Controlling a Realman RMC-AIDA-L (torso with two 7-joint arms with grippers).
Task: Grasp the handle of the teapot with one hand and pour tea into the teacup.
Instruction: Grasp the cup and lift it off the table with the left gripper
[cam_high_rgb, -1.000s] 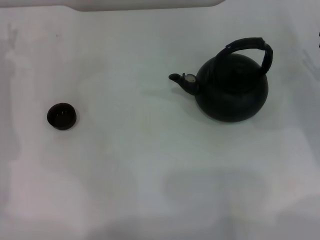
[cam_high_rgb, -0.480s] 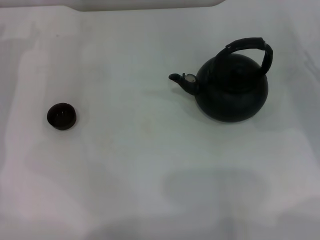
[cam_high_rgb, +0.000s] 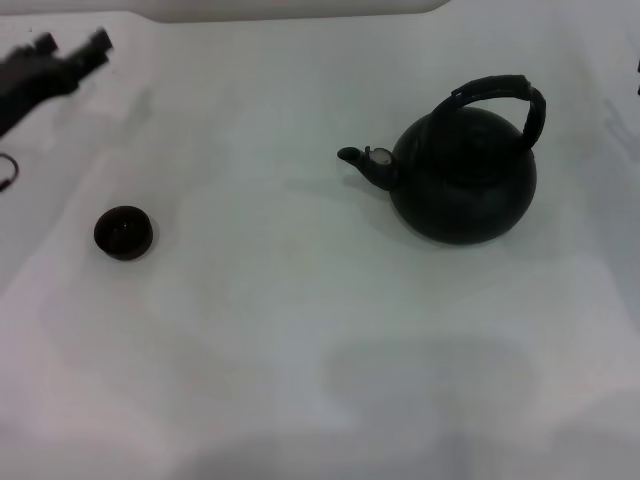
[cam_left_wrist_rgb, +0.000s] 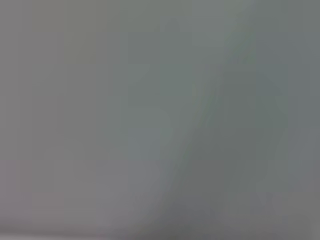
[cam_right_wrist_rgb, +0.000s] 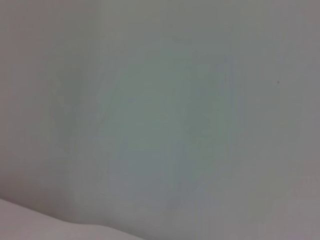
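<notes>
Opening step, before any grasp. The teapot (cam_high_rgb: 462, 175) stood upright on the white worktop (cam_high_rgb: 300, 340) toward my right side, its short spout (cam_high_rgb: 362, 160) turned toward my left and its handle (cam_high_rgb: 500, 98) arched free over the lid, with nothing touching it. The teacup (cam_high_rgb: 123, 232) sat well apart on my left, open side up. My left gripper (cam_high_rgb: 72, 55) showed at the far left corner of the head view, beyond the teacup and clear of it; its jaws stood apart, though how wide I could not tell, and they held nothing I could see. My right gripper lay out of view, and both wrist views showed only blank surface. By my judgement the reach was only beginning: the next move called for an arm to come over the teacup, jaws parted.
</notes>
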